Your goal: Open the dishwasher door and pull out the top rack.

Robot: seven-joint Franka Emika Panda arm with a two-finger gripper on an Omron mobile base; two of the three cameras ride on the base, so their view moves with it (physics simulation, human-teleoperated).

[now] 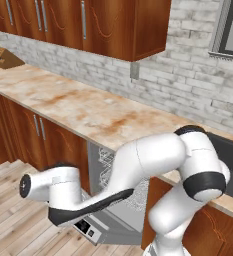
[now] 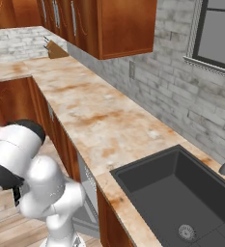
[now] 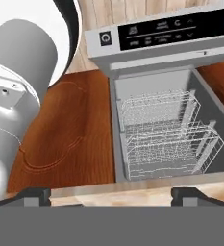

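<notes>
Fingers: the two dark fingers point(image 3: 36, 196) stand wide apart at the bottom of the hand view, nothing between them; the gripper point(image 3: 111, 197) holds nothing.

Direction to the work: the hand looks down into the open dishwasher cavity from above the table point(image 1: 78, 107) edge; the top rack point(image 3: 159, 109) lies straight ahead of the gap between the fingers, deeper into the picture, and apart from them.

Long axis: the top rack's front rim runs across the hand view, roughly parallel to the line joining the two fingers, so a pull would likely run toward the lowered door.

Dishwasher door: the dishwasher door point(image 3: 166, 41) is already swung down, its dark control strip point(image 3: 176, 30) facing the camera at the far side of the cavity; in the left base view it shows low under the arm point(image 1: 108, 227).

Lower rack: a second wire basket point(image 3: 173, 151) sits farther from the camera in the hand view; which one is higher I judge from position only.

Count: one arm, one gripper, two fingers, one grey door, two wire racks, one dark sink basin point(image 2: 181, 193), one knife block point(image 1: 8, 58).

Stage: door step looks done; the rack is not yet drawn out.
</notes>
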